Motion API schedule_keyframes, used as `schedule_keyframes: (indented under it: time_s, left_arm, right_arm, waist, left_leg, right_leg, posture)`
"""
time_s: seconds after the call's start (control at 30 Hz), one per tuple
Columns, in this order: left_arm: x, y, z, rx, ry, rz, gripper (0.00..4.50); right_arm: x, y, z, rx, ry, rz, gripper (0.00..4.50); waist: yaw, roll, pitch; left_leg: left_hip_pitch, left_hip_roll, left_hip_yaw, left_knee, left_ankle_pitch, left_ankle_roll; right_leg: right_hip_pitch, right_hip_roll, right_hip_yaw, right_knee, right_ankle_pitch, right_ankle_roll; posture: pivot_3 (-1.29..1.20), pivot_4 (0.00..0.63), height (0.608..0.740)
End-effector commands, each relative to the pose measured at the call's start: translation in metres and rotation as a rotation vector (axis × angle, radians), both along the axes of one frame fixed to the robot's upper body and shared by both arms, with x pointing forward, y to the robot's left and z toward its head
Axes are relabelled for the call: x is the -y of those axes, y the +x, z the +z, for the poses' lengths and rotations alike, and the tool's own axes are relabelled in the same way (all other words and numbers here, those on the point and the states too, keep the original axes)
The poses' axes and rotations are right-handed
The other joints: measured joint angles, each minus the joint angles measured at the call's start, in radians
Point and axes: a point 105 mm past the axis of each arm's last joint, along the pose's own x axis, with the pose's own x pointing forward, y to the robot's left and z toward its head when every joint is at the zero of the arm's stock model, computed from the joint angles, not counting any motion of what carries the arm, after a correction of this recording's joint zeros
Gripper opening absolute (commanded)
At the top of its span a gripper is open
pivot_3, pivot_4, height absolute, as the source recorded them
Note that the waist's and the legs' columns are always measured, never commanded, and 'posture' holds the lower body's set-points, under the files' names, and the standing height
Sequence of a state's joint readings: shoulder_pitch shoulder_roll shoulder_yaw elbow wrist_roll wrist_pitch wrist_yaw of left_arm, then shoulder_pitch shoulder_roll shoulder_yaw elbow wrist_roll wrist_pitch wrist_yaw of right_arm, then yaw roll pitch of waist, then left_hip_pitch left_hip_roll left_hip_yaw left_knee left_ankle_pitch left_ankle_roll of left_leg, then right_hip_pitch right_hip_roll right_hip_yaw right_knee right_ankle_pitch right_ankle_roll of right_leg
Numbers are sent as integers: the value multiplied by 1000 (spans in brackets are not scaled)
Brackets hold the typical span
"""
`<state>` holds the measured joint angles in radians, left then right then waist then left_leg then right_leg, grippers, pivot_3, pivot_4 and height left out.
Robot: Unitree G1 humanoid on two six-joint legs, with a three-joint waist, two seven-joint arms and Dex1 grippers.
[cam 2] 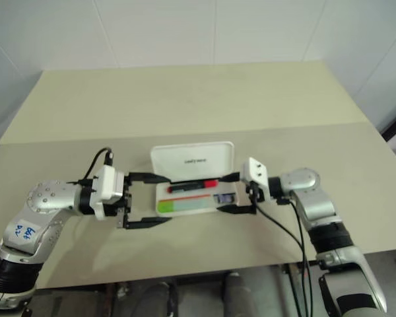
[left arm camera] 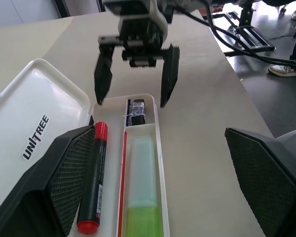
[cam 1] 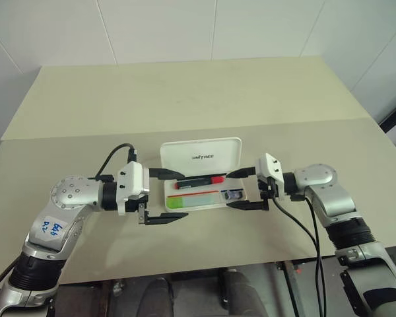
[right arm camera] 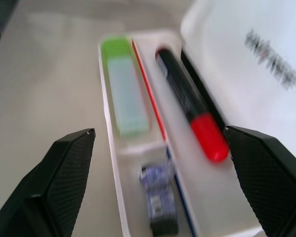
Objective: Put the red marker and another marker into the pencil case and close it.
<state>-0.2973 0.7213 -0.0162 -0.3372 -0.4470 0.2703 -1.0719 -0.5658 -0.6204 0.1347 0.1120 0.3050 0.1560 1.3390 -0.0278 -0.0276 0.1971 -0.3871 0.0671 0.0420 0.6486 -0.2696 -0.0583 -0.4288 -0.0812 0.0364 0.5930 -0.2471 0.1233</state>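
Markers both lie inside the open pencil case [cam 1: 195, 198]: the red marker [cam 1: 198, 181] rests lengthwise in the compartment nearest the lid, its red cap toward the robot's right, and the green-capped marker [cam 1: 191, 198] lies in the long front compartment with its lime cap toward the robot's left. A small dark stub [cam 1: 233, 195] sits in the short compartment at the case's right end, beside the pale barrel's tip. The white lid [cam 1: 201, 156], printed with a logo, stands tilted up and back behind the tray, not yet closed. The right gripper [cam 1: 243, 189] hovers at the case's right end with its jaws spread wide, one finger near the lid side and one at the front edge, holding nothing. The left gripper [cam 1: 166, 195] faces it from the case's left end, jaws likewise spread wide and empty. The case rests on a pale beige surface [cam 1: 185, 99] in front of a white tiled wall [cam 1: 204, 30].
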Motion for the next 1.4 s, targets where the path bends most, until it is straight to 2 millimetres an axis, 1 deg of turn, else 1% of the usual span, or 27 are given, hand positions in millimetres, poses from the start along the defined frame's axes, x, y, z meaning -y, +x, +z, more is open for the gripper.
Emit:
schedule_keyframes:
  time_s: [0.03,0.13,0.23,0.37,0.4,0.53,0.6,0.63,0.7,0.8,0.87,1.07,1.17,1.27,1.4]
  left_arm:
    - [-6,-1,8,36,-17,19,4500]
    - [-12,-1,9,36,-31,40,4500]
    - [-20,-2,10,29,-68,73,3934]
    - [-27,-1,6,15,-82,100,2599]
    - [-28,0,5,14,-81,106,2198]
    - [-32,2,3,14,-84,111,805]
    - [-33,3,2,15,-85,112,188]
    - [-35,5,3,16,-98,129,58]
    - [-39,8,4,18,-115,149,58]
    - [-56,26,9,23,-218,312,58]
    - [-66,33,10,16,-261,392,58]
    - [-92,50,2,-23,-304,598,58]
    - [-102,57,-9,-67,-270,671,58]
    - [-104,66,-18,-109,-251,712,58]
    - [-95,78,-22,-146,-239,710,58]
  right_arm:
    - [5,-16,30,61,66,2,4461]
    - [12,-32,43,56,103,-30,4461]
    - [27,-48,48,62,119,-112,4500]
    - [36,-55,49,65,126,-178,4500]
    - [38,-55,49,67,125,-192,4500]
    - [43,-51,47,83,114,-222,4500]
    - [43,-51,45,84,110,-222,4500]
    - [42,-50,45,87,109,-223,4500]
    - [41,-49,44,90,108,-224,4500]
    - [41,-46,42,101,105,-235,4500]
    - [40,-45,41,106,105,-238,4500]
    - [39,-43,40,111,108,-243,4500]
    - [37,-43,41,118,111,-243,4500]
    - [36,-41,43,131,114,-244,4500]
    - [35,-39,46,148,119,-246,4500]
  waist:
    - [1,0,0]
    - [2,0,0]
    - [3,0,0]
    - [-3,0,0]
    - [-4,0,0]
    - [-3,-1,0]
    - [-3,-1,0]
    - [-3,-1,0]
    - [-3,-1,0]
    - [-2,-1,0]
    - [-2,-2,1]
    - [-1,-2,1]
    - [-1,-2,1]
    - [-1,-2,1]
    - [1,-2,1]
  left_leg:
    - [0,0,0,0,0,0]
    - [0,0,0,0,0,-1]
    - [0,0,0,0,-1,-1]
    - [0,0,0,1,-1,-1]
    - [0,0,1,1,-1,-1]
    - [2,0,0,1,-1,0]
    - [2,0,0,2,0,1]
    - [2,0,0,2,0,1]
    - [2,0,0,2,0,1]
    - [1,0,0,1,0,1]
    - [1,0,0,1,0,1]
    - [1,0,0,1,0,1]
    - [1,0,0,1,0,1]
    - [1,0,0,1,0,1]
    - [1,0,0,1,0,1]
  right_leg:
    - [0,0,0,0,0,0]
    - [0,0,0,-1,0,0]
    - [0,0,0,-2,-1,-2]
    - [0,0,0,-3,-2,-4]
    - [0,0,1,-3,-4,-8]
    - [0,1,1,-3,-2,-11]
    - [0,1,1,-3,-2,-12]
    - [0,1,1,-3,-2,-12]
    - [0,1,1,-3,-2,-12]
    - [0,1,1,-3,-2,-12]
    - [0,1,1,-3,-2,-11]
    - [0,1,1,-3,-2,-11]
    - [0,1,1,-3,-2,-11]
    - [0,1,1,-3,-2,-11]
    - [0,1,1,-3,-1,-11]
  posture:
    - [0,150,740]
    - [0,150,740]
    - [0,150,740]
    - [0,150,740]
    - [0,150,740]
    - [0,150,740]
    - [0,150,740]
    - [0,150,740]
    - [0,150,740]
    - [0,150,740]
    - [0,150,740]
    - [0,150,740]
    - [0,150,740]
    - [0,150,740]
    - [0,150,740]
